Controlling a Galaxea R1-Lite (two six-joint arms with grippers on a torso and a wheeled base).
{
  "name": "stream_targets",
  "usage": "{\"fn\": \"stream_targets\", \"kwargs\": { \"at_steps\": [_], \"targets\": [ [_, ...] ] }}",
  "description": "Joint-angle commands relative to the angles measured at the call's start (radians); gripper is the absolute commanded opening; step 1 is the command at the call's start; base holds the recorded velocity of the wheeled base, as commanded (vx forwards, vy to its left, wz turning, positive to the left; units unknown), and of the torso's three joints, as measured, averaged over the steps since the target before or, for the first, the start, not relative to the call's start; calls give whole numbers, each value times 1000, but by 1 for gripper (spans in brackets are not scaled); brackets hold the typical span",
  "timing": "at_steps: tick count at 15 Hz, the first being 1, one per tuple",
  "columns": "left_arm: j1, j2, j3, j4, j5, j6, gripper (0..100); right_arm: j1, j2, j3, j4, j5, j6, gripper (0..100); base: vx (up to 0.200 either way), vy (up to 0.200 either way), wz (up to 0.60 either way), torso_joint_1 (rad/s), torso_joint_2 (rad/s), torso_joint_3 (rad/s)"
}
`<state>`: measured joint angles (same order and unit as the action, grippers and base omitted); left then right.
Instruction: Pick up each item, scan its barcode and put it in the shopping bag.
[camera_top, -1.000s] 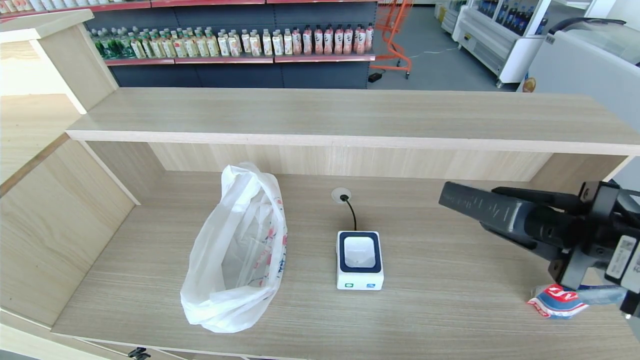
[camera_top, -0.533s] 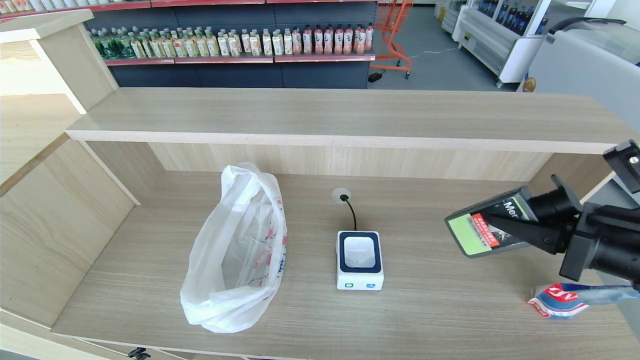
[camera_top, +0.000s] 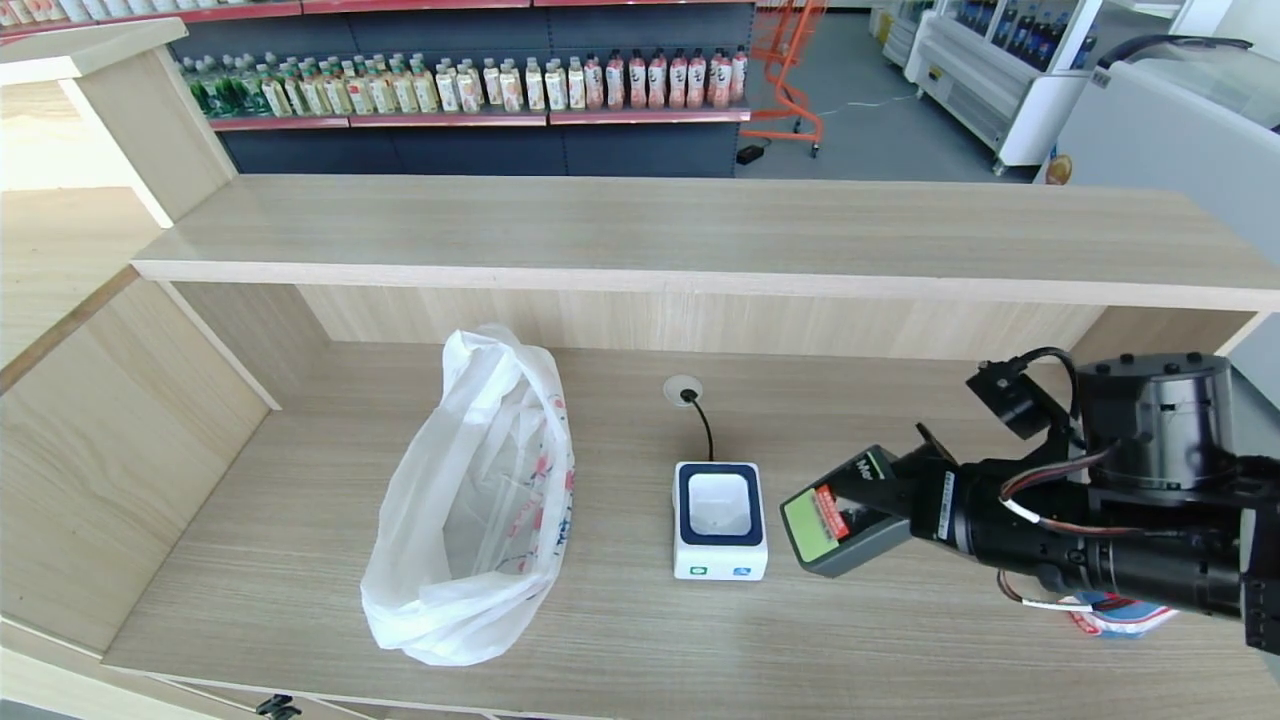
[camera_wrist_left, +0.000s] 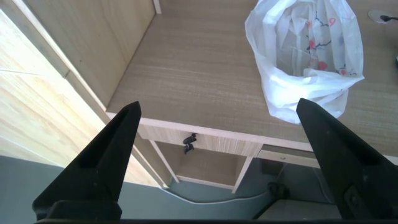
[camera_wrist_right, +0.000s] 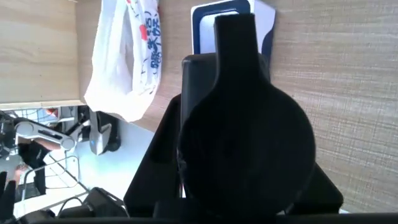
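Observation:
My right gripper (camera_top: 905, 490) is shut on a dark box (camera_top: 840, 515) with a green end face and a red label. It holds the box just right of the white barcode scanner (camera_top: 720, 520), a little above the counter. In the right wrist view the box (camera_wrist_right: 245, 118) blocks part of the scanner (camera_wrist_right: 233, 18). The white plastic shopping bag (camera_top: 480, 510) stands open left of the scanner. My left gripper (camera_wrist_left: 217, 155) is open, off the counter's near left edge, with the bag (camera_wrist_left: 308, 56) beyond it.
A red, white and blue packet (camera_top: 1120, 612) lies on the counter under my right arm. The scanner's cable (camera_top: 700, 420) runs to a hole in the counter. A raised wooden ledge (camera_top: 700, 240) borders the back, side walls flank the counter.
My right arm has swung left and down, carrying the box from the far right to just beside the scanner. The box has turned, showing its green end face.

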<state>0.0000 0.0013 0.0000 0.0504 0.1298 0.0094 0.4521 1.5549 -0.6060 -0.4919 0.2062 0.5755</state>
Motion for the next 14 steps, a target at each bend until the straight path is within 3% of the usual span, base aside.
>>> {"fn": "stream_targets", "kwargs": {
  "at_steps": [1, 14],
  "targets": [
    [0, 0, 0, 0, 1, 0, 100, 13, 97, -8, -13, -1, 3, 0, 0, 0, 0, 0, 0, 0],
    [0, 0, 0, 0, 1, 0, 100, 71, 313, -136, -103, -7, -68, 0, 0, 0, 0, 0, 0, 0]
  ]
}}
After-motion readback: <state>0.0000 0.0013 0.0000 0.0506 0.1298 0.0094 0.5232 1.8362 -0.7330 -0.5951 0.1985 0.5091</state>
